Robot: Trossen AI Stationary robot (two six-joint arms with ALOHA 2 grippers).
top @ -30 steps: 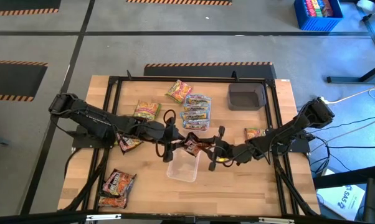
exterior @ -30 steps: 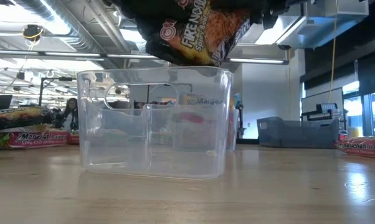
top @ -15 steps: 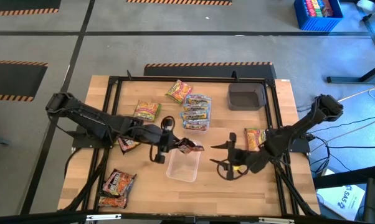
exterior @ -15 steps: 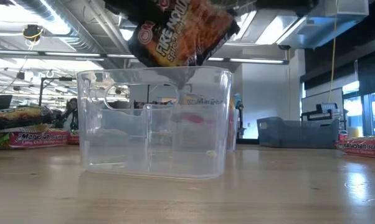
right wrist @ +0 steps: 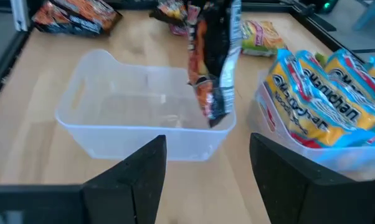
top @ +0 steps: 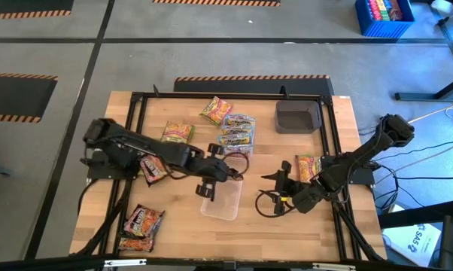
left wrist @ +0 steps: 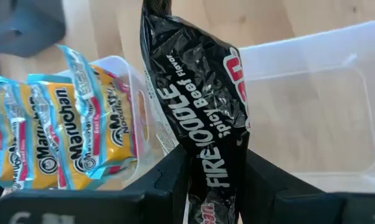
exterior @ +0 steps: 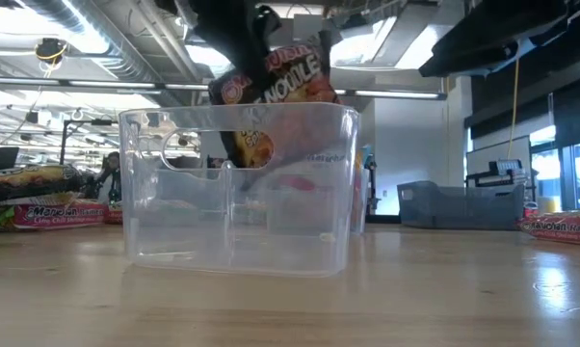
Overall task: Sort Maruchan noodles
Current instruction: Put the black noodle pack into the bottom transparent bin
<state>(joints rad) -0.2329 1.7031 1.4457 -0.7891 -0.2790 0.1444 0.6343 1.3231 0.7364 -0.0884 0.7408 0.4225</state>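
A dark maroon noodle packet (exterior: 271, 101) hangs upright from my left gripper (left wrist: 215, 186), which is shut on it above a clear plastic tub (top: 221, 200) at the table's middle. The packet's lower end (right wrist: 213, 109) dips inside the tub. My right gripper (top: 275, 193) stands open to the right of the tub, its fingers (right wrist: 141, 171) apart with nothing between them. Blue-and-yellow Maruchan packets (left wrist: 56, 130) fill a second clear tub just beyond the first. My left gripper pinches the dark packet's upper end (left wrist: 213, 163) between its two fingers, which slant down from the table's left. The packet hangs below them, nearly upright. Its lower end (exterior: 253, 149) is inside the tub, clear of the tub's floor.
Yellow-green packets (top: 215, 110) (top: 177, 134) lie at the back of the table. Maroon packets (top: 140, 223) lie at the near left and one (top: 155, 170) under my left arm. Another packet (top: 308, 163) lies right of centre. A dark grey tray (top: 297, 116) stands at the back right.
My right gripper has let go of the dark packet, opened and drawn back toward the table's right edge. My left gripper has sunk a little over the tub and tipped downward. The packet, earlier held across between both grippers, now hangs upright with its lower end in the tub.
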